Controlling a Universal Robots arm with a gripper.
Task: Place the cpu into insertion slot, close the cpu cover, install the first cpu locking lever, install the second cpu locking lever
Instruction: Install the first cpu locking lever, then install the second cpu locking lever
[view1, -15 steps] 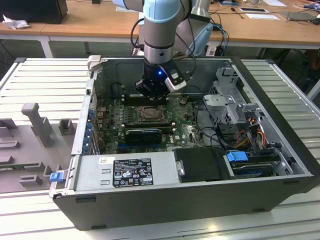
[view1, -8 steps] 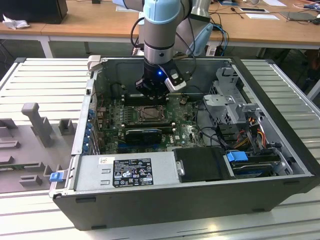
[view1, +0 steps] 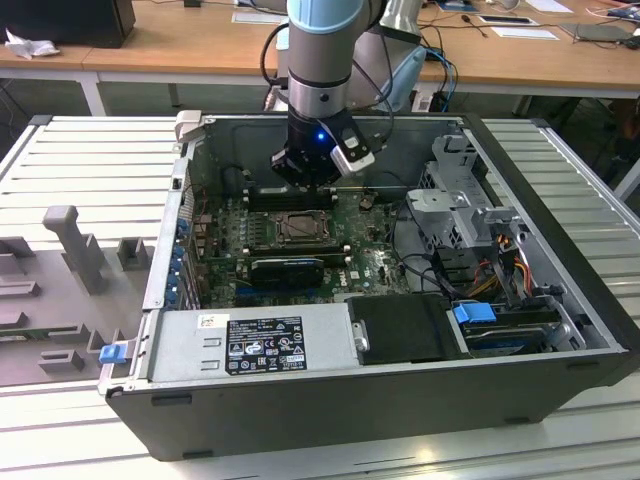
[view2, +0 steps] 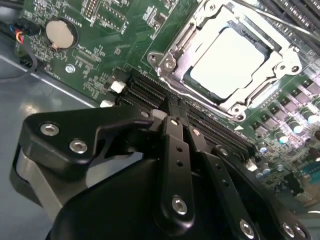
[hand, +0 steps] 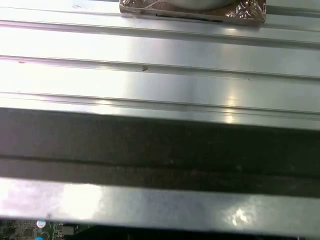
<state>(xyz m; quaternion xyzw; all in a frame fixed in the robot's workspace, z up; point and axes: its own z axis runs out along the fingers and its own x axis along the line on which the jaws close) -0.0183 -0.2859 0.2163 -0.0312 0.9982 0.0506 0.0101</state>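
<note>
The gripper (view1: 303, 170) hangs inside the open computer case (view1: 560, 300) in the exterior view, just above the green motherboard (view1: 365, 265) and close to the far edge of the insertion slot (view1: 297, 228). In the second wrist view its 2 black fingers (view2: 176, 150) lie pressed together with nothing between them, so the hand is clenched and empty. Just beyond the fingertips in that view sits the cpu (view2: 227, 56), a pale silver square lying flat inside the insertion slot (view2: 167, 62). The cpu cover (view2: 272, 82) is down around the chip, its metal frame bordering the pale top on all sides and the chip showing through the square window. Between the gripper and the socket run long black memory slots (view2: 150, 95). Off to one side of the fingers, farther across the board, a round coin battery (view2: 60, 34) is seated in the motherboard. In the exterior view a long black card (view1: 287, 268) stands on the board on the side of the socket away from the gripper, and past it lies the grey power supply (view1: 250, 345) with its label. The first wrist view shows ribbed silver metal (hand: 160, 80) and a dark band (hand: 160, 150) close to the camera.
</note>
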